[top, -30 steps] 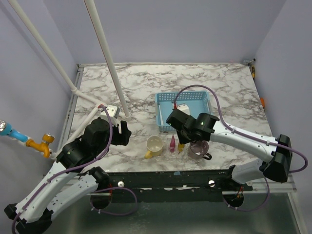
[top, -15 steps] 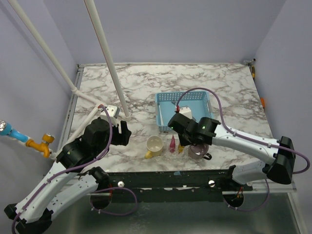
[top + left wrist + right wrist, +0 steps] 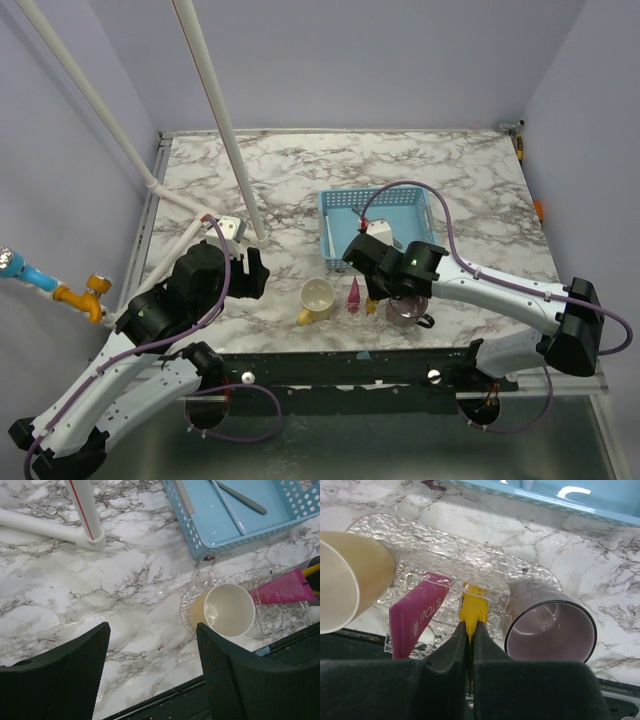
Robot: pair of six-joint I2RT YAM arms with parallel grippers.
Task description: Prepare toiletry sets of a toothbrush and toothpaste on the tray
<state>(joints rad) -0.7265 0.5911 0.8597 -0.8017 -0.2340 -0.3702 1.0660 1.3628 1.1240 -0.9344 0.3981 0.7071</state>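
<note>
My right gripper (image 3: pixel 469 630) is shut on the flat end of the yellow toothpaste tube (image 3: pixel 472 612), whose cap end rests on the clear glass tray (image 3: pixel 435 555). The pink toothpaste tube (image 3: pixel 417 612) lies on the tray just left of it. A grey toothbrush (image 3: pixel 242 497) and a pale blue toothbrush (image 3: pixel 227 510) lie in the blue basket (image 3: pixel 200 535) behind the tray. My left gripper (image 3: pixel 151 645) hovers open over bare marble left of the tray, holding nothing.
A yellow mug (image 3: pixel 350 575) stands upright on the tray's left end, and a translucent purple mug (image 3: pixel 550 627) at its right end. White pipes (image 3: pixel 85 510) cross the table at the left. The table's near edge runs just below the tray.
My right gripper has edged slightly towards the near edge with the yellow tube in it. The left arm has not moved.
</note>
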